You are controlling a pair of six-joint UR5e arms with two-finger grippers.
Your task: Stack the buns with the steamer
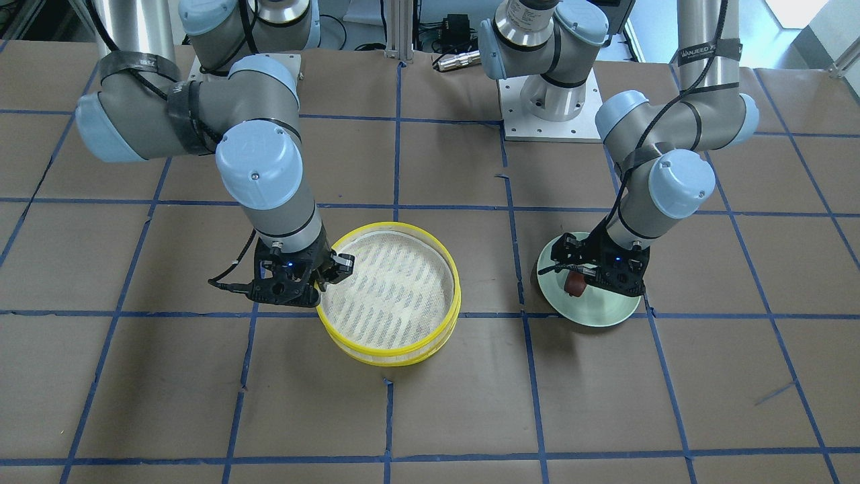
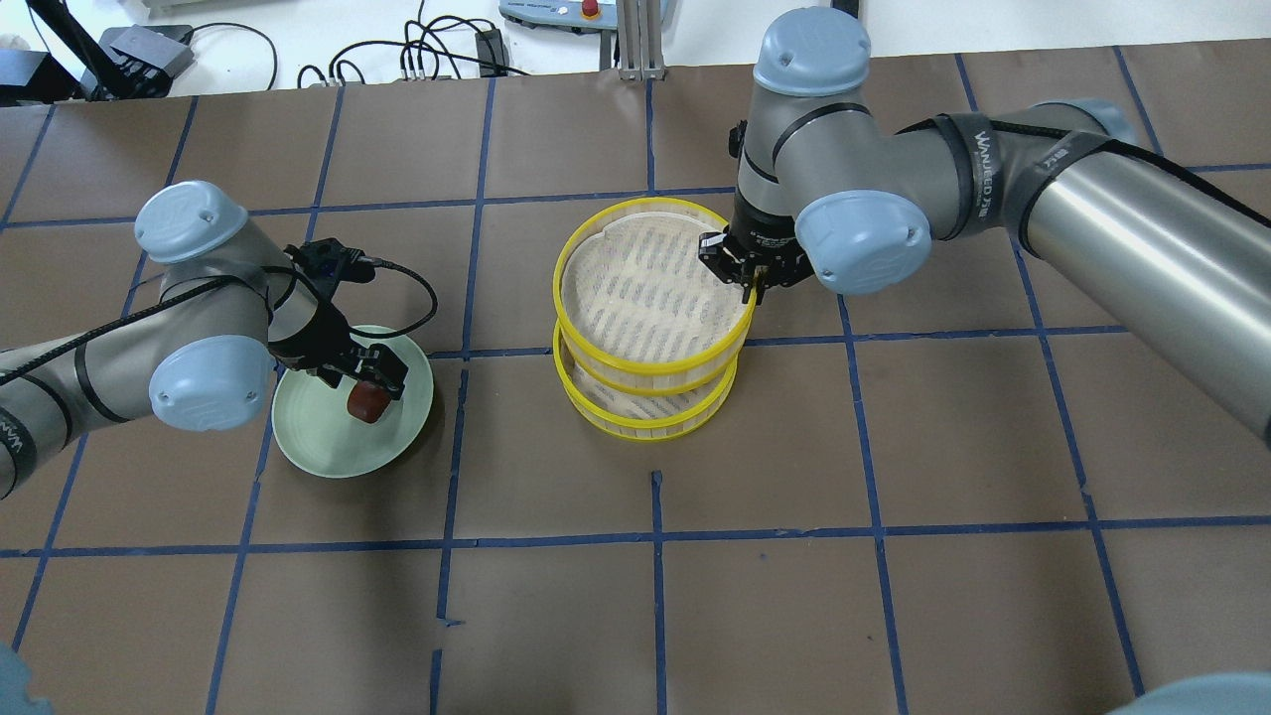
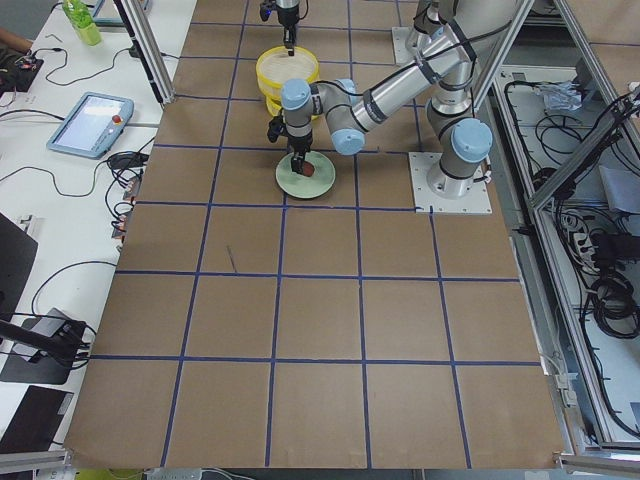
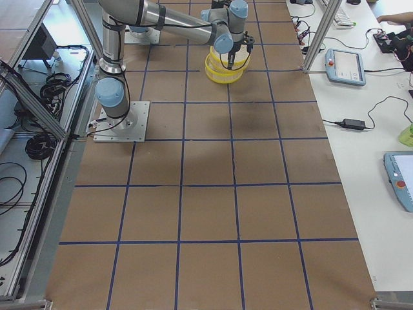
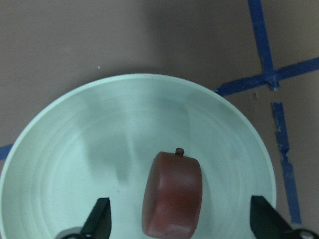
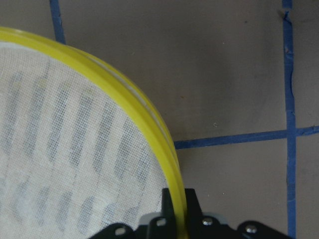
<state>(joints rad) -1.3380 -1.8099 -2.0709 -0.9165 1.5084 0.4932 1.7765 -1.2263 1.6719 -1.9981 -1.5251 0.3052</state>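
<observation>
The left claw (image 5: 182, 214) hangs low over the round pale green plate (image 5: 75, 149). Its two black fingers (image 5: 101, 215) are spread wide, one on each side of the small reddish-brown bun (image 5: 173, 191), and neither touches it. The bun lies on the plate a little off the centre.

The right claw (image 6: 175, 201) is pinched narrow on the rim of the upper round yellow-rimmed steamer tray with white mesh floor (image 2: 645, 298). This tray stands over a second yellow tray (image 2: 645, 425) of the same kind, and the rims are not quite lined up. Whether the upper one rests on the lower or is lifted just clear cannot be told. The white bun shows in no view.

The step in hand seems to be the grasp of the brown bun. To do it well, the left claw should come down so that the fingers meet the bun at its middle height, not near the top — a rounded piece can slip out upward. The closing should be gentle and centred. Otherwise one finger arrives first and pushes the bun across the smooth plate. The right claw should hold the tray level.
</observation>
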